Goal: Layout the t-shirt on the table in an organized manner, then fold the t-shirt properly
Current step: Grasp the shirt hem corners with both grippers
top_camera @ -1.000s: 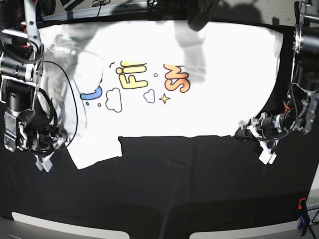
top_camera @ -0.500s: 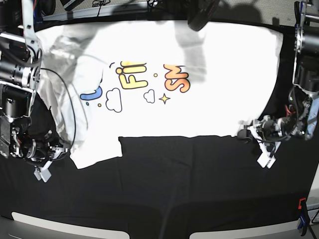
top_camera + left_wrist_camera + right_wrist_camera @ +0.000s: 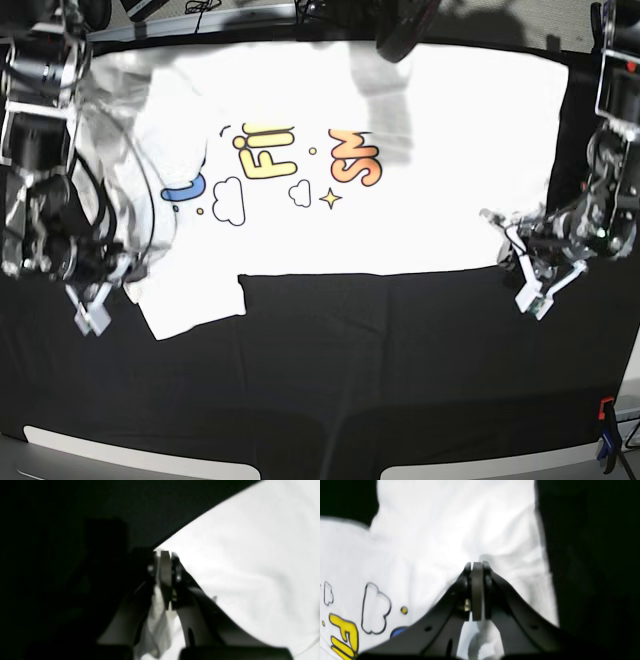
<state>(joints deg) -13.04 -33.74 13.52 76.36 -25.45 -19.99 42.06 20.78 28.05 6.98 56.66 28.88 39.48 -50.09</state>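
The white t-shirt [image 3: 400,220] lies print side up across the far half of the black table [image 3: 380,370]. My left gripper [image 3: 503,228] is at the shirt's near right corner. In the left wrist view the left gripper [image 3: 165,555] is shut, with a fold of the t-shirt [image 3: 250,555] pinched between its fingers. My right gripper [image 3: 133,268] is at the sleeve on the view's left. In the right wrist view the right gripper [image 3: 477,565] is shut on bunched cloth of the t-shirt [image 3: 445,530], next to the cloud and yellow lettering.
A blue and red clip [image 3: 604,440] is fixed at the table's near right edge. Light strips [image 3: 130,450] run along the front edge. Cables and a dark rounded object [image 3: 400,35] hang over the far edge and cast shadows on the shirt.
Both arms have shifted upward a little. The shirt's near right corner has lifted with the left gripper. The sleeve on the view's left is spread out a little more.
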